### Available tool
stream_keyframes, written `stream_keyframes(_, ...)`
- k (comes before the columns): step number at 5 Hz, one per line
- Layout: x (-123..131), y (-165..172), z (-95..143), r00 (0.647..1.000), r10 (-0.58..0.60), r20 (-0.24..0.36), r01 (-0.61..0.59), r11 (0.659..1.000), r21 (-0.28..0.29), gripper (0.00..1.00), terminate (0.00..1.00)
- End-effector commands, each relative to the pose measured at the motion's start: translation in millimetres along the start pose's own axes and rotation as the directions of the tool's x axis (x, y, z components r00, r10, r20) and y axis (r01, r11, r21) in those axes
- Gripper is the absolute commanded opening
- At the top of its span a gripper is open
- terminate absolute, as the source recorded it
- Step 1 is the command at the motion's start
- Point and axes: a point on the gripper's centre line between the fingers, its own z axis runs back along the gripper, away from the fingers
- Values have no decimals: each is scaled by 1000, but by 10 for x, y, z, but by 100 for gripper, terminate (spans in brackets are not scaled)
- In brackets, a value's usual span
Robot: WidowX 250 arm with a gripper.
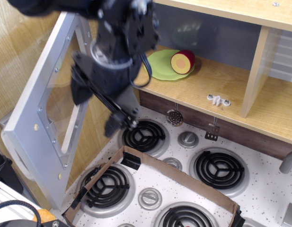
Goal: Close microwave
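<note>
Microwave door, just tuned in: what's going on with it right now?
The microwave door stands wide open, swung out to the left of the compartment. The gripper hangs beside the door's window, jaws spread and holding nothing; whether it touches the door I cannot tell. Inside, a green plate with a cut fruit sits on the wooden shelf. Closing is not yet done.

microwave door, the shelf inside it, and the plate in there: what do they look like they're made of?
Microwave door: brushed silver metal by its look, possibly painted, with rivets and a clear, likely plastic window. Shelf: pale wood or laminate, grain visible. Plate: smooth matte green, probably plastic.
</note>
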Motion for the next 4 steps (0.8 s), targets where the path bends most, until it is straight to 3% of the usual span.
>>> stream_keyframes(1,-101,367,384,992,-105,-75,112,988,103,100,0)
stream_keyframes(4,-398,782,532,963,-225,-146,251,949,193,100,0)
